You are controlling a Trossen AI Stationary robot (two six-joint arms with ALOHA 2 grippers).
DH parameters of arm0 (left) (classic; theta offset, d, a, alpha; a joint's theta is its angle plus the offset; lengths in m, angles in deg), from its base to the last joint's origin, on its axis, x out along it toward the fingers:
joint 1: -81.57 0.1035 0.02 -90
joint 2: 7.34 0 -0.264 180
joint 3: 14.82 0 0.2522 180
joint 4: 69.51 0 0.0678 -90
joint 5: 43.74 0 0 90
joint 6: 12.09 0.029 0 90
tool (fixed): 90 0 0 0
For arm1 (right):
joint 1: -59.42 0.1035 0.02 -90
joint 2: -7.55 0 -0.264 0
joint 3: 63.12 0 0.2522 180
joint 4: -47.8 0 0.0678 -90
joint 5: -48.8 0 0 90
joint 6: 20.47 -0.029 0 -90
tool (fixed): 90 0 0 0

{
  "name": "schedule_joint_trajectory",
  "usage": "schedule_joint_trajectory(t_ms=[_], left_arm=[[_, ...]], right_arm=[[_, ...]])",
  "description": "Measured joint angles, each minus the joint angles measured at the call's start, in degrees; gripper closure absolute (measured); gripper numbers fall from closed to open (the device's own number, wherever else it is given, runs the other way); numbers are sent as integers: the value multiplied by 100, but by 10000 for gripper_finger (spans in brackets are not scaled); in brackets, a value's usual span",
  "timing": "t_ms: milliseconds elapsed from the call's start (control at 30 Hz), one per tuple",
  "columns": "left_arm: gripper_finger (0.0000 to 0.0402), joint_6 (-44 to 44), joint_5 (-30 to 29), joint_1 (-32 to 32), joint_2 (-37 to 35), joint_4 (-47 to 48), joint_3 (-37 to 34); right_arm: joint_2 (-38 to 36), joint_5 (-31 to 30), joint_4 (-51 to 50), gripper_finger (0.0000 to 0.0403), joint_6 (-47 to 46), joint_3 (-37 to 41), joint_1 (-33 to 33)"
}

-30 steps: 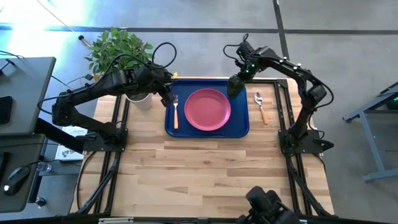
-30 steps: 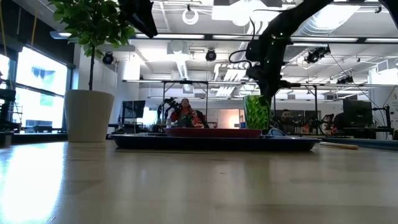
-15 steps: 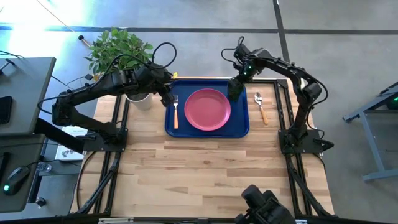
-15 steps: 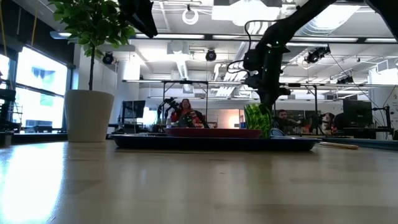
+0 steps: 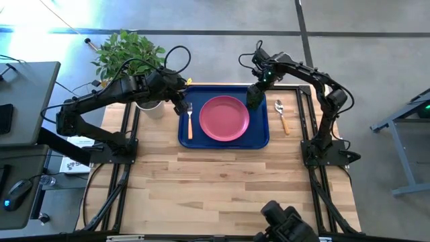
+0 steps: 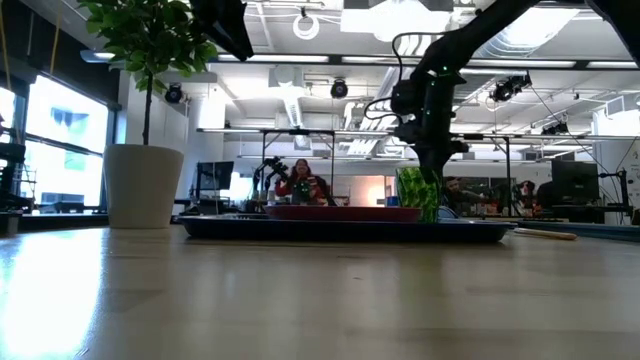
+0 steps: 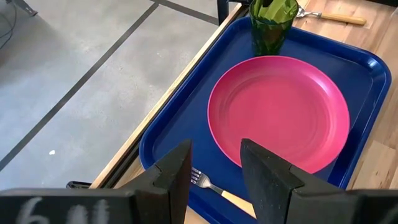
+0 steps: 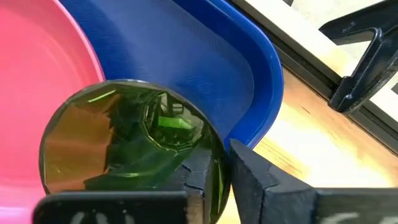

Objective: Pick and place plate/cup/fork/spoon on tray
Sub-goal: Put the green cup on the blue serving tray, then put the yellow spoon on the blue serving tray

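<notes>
The dark blue tray (image 5: 259, 140) lies at the table's far middle. On it rest the pink plate (image 5: 224, 118) and, to the plate's left, the fork (image 5: 189, 121). The green cup (image 8: 124, 149) stands upright on the tray's far right corner (image 6: 418, 195), next to the plate. My right gripper (image 8: 224, 168) points down over the cup, slightly open, its fingers astride the cup's wall. The spoon (image 5: 282, 115) lies on the table just right of the tray. My left gripper (image 7: 214, 177) hangs open above the tray's far left corner. My right gripper comes at the cup from above, with one finger (image 8: 199, 180) inside the cup and the other (image 8: 252, 174) outside. The cup's rim (image 8: 216, 155) on the side toward the tray's right edge lies between them. Whether the fingers touch the wall, I cannot tell. The cup stands on the tray.
A potted plant (image 6: 143, 185) stands at the table's far left, close behind my left arm. Bare wood (image 5: 222, 181) fills the near half of the table. Metal frame rails (image 5: 306, 121) run along both side edges.
My right gripper has gone down with the cup. The cup hung a little above the tray a second ago and now stands on the tray's far right corner. It has kept upright.
</notes>
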Motion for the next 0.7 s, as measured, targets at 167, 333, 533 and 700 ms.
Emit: schedule_joint_trajectory(t_ms=[167,333,533,700], left_arm=[[273,0,0,0,0,2,0],[273,-2,0,0,0,2,0],[273,-2,2,0,0,2,0],[273,-2,2,0,0,2,0]], right_arm=[[-8,2,63,331,-50,0,0],[-91,0,43,321,-70,0,0],[-375,-92,69,320,-167,0,-9],[-673,-114,69,320,-328,0,-10]])
